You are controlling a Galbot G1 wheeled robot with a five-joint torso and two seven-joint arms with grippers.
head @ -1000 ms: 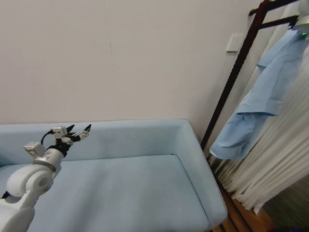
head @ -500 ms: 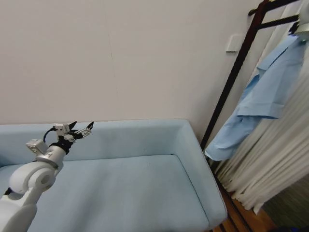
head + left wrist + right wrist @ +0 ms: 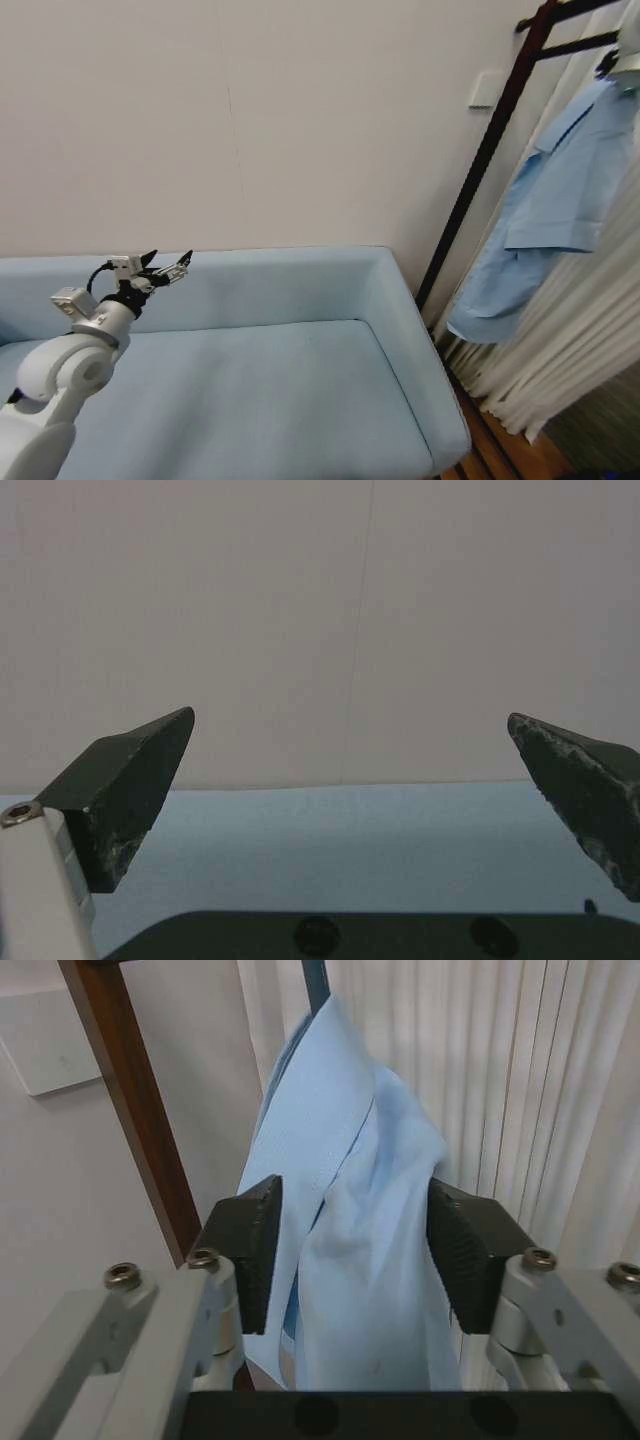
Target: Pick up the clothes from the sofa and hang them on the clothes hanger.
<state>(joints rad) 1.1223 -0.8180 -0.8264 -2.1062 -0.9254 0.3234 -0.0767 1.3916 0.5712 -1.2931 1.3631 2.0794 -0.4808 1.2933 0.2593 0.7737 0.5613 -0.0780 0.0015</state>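
Note:
A light blue shirt (image 3: 560,200) hangs high on the dark wooden clothes rack (image 3: 482,160) at the right, its hem loose above the floor. My right gripper (image 3: 626,58) is up at the shirt's collar by the top right edge. In the right wrist view the right gripper (image 3: 352,1200) is open, its pads wide apart on either side of the shirt (image 3: 350,1260), not pinching it. My left gripper (image 3: 170,260) hovers open over the sofa's backrest (image 3: 280,275) at the left. In the left wrist view the left gripper (image 3: 350,715) holds nothing.
The pale blue sofa (image 3: 300,400) spans the lower view, its seat bare. White pleated curtains (image 3: 590,340) hang behind the rack. A white wall plate (image 3: 487,88) sits beside the pole. Wooden floor (image 3: 520,450) shows past the sofa's right end.
The shirt has swung: its hem went left, then back right, and it now hangs straighter. The left gripper rose slightly and stays open.

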